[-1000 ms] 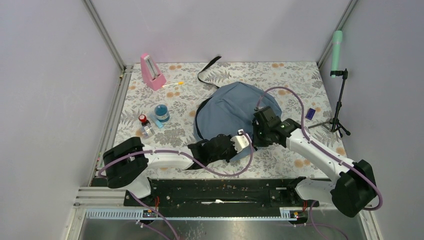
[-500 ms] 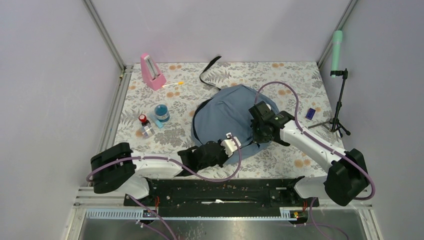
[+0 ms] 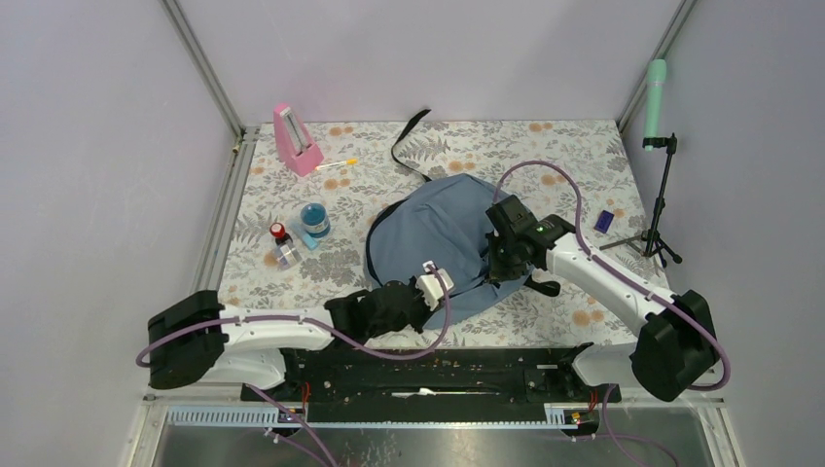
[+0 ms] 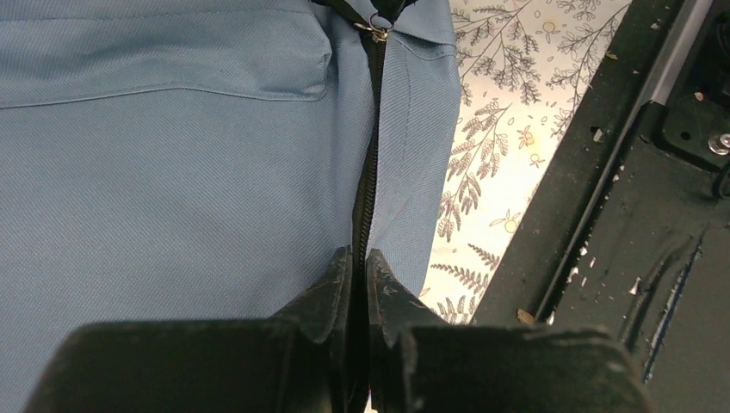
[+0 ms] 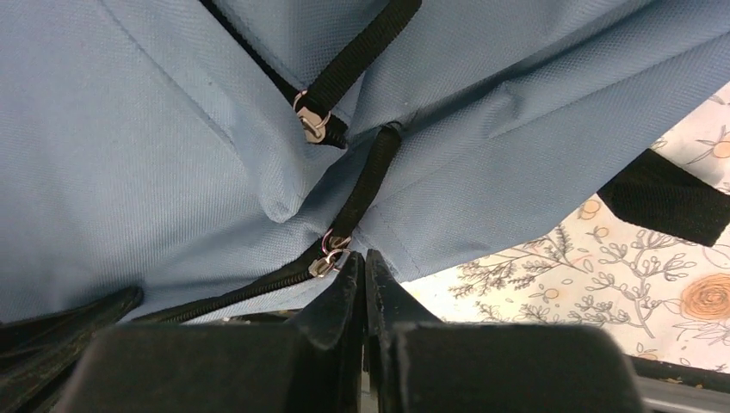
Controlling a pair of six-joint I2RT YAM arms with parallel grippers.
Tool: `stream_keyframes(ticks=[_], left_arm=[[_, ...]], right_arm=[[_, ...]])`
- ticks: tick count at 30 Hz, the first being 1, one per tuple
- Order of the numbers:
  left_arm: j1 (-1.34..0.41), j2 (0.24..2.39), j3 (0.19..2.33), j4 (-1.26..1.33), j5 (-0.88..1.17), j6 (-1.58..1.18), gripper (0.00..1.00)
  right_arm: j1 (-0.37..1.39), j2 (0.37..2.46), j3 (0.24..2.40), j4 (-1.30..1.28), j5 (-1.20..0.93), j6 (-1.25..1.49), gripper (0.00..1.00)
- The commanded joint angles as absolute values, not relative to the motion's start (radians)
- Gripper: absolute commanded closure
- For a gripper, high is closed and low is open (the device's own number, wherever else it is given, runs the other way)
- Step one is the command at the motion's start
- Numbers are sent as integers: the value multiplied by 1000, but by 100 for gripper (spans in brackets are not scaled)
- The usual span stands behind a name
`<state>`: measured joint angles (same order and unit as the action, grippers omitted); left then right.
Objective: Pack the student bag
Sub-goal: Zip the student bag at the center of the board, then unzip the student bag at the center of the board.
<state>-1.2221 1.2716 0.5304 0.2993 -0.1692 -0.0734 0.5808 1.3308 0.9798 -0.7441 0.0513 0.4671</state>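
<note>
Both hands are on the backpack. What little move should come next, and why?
Probably the right hand should draw the zipper pull by its fingertips along the track: the student bag looks zipped closed here, and the left hand pinches the zipper seam, bracing it.

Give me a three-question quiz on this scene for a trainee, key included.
1. True or false: the pink metronome is inside the student bag.
2. What lies between the bag and the tripod stand? A) a small dark blue object B) a coffee mug C) a pair of scissors
3. Fill in: in the right wrist view, the right gripper has its fingers ____ (open or shut).
Key: 1 false; 2 A; 3 shut.
</note>
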Motion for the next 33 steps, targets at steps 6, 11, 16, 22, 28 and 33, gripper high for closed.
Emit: stream_keyframes(ticks=[6,11,16,22,28,33], left_arm=[[-1242,1072,514,19,-104,-153,78],[-1242,990,546,29,-77,-206,31],[-1239,1036,615,89,-101,-271,15],[-1227,1234,704,203,-100,-307,13],[-1222,1351,742,291,-98,-294,12],[-1183,1402,752,286,-96,-262,17]], right_arm=[[515,1190,1011,-757,182,420,43],[515,1137,939,-626,166,613,36],[515,1097,802,-382,34,852,39],[516,1098,665,-159,3,1051,44],[516,1154,630,-98,14,1088,47],[516,1193,616,-44,3,1098,49]])
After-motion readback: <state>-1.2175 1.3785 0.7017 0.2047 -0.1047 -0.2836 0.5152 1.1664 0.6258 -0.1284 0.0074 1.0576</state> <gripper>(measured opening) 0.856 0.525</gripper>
